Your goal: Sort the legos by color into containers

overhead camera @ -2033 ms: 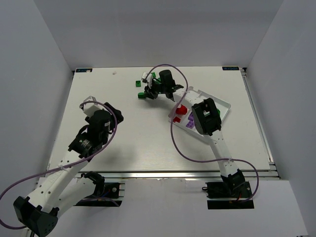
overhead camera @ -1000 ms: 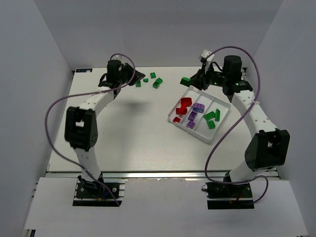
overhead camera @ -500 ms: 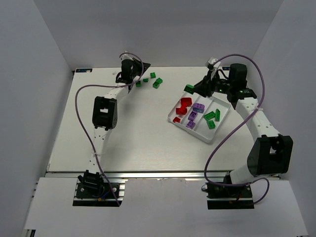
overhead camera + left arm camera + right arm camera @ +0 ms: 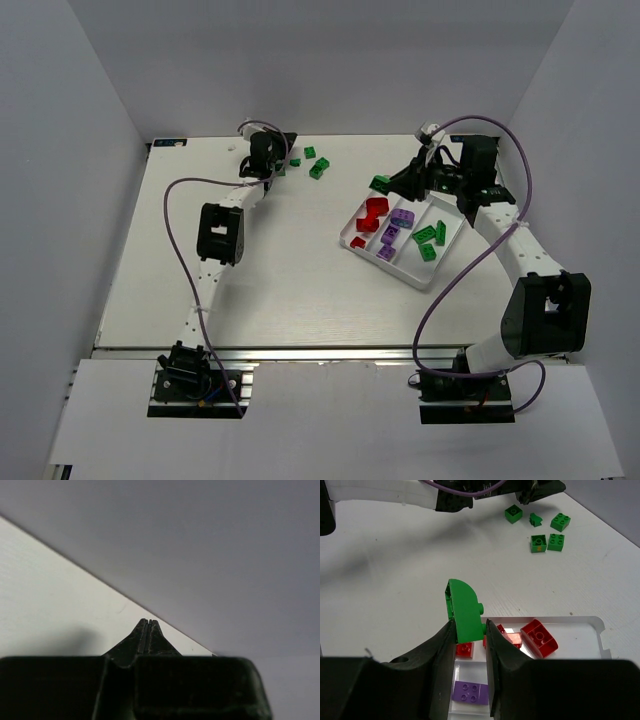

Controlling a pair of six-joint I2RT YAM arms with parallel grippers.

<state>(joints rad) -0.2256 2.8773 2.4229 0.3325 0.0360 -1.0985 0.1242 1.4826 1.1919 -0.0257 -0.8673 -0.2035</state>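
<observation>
Right wrist: my right claw (image 4: pixel 470 630) pinches a rounded green lego (image 4: pixel 462 605) above the table, just beside the tray (image 4: pixel 598 630), red end. Best carry it across to the green lane (image 4: pixel 449 216), drop low, then release. Left claw (image 4: pixel 147 627) closed tight, holding nothing.

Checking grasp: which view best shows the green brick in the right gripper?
Right wrist: green brick close up, pinched in the right gripper. Top external shows only a small speck; left wrist shows none of it.
</observation>
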